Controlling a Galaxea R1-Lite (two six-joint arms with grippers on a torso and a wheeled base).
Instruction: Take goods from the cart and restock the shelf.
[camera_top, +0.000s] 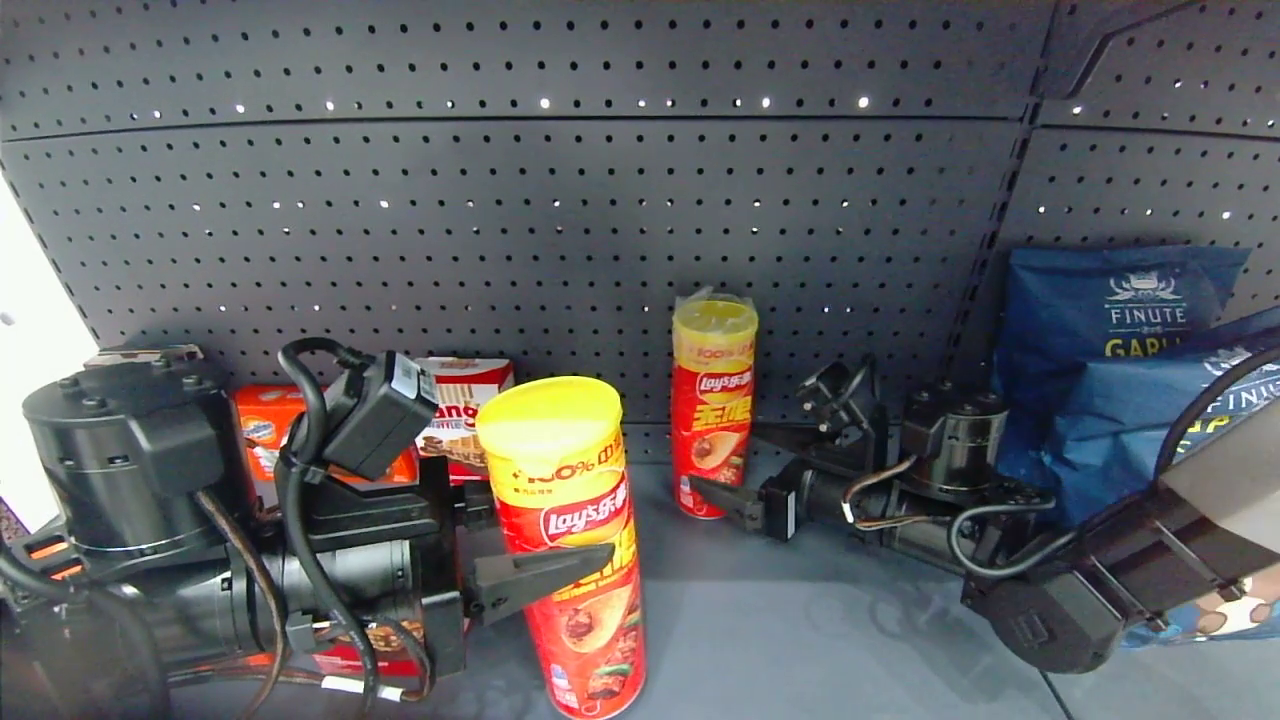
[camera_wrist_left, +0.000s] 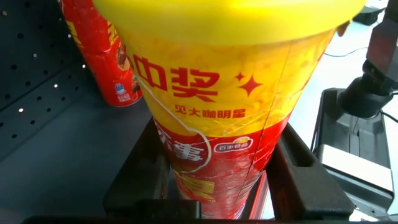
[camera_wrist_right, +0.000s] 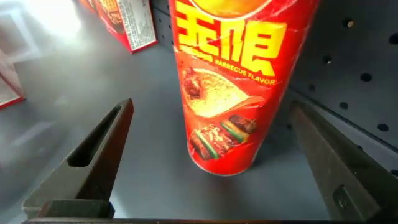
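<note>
On the dark grey metal shelf (camera_top: 800, 640), the head view shows a tall red cardboard crisp tube with a yellow lid, the rear tube (camera_top: 712, 410), upright against the perforated back panel (camera_top: 600, 220). Nearer the robot and left of the rear tube, a matching held tube (camera_top: 575, 530) stands in the left gripper (camera_top: 565, 570). The right gripper (camera_top: 740, 465) lies just right of the rear tube.

From the left wrist, the left gripper is clamped on the held tube's sides, with the rear tube beyond it.

From the right wrist, the right gripper is spread wide around the rear tube, touching nothing.

The rear tube is not yet gripped. Next, the right gripper should move in and close on the rear tube while the left keeps its hold, lest the held tube topple.
</note>
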